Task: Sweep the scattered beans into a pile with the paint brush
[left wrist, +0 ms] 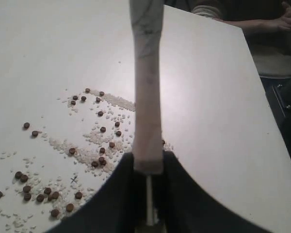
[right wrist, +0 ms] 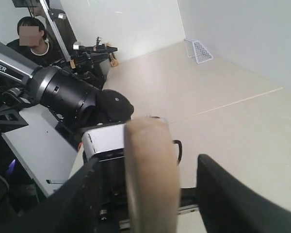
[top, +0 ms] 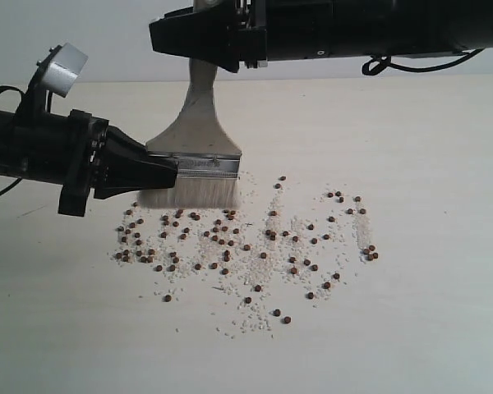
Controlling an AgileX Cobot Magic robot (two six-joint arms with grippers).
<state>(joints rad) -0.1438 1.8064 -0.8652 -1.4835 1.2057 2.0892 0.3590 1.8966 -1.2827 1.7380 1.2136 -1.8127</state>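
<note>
my left gripper [top: 171, 171] pinches the paint brush [top: 195, 135] at its ferrule; right gripper [top: 205, 56] spread wide round the handle top w/ gaps both sides. brush upright, bristles in the air well above the desk [top: 427, 131]

The paint brush [right wrist: 151, 189] handle stands between the spread fingers [right wrist: 228, 196] of the right gripper [right wrist: 149, 161], touching neither.

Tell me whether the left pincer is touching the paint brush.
Touching. In the left wrist view the left pincer clamps the paint brush with no gap on either side; the exterior view shows the same grip.
</note>
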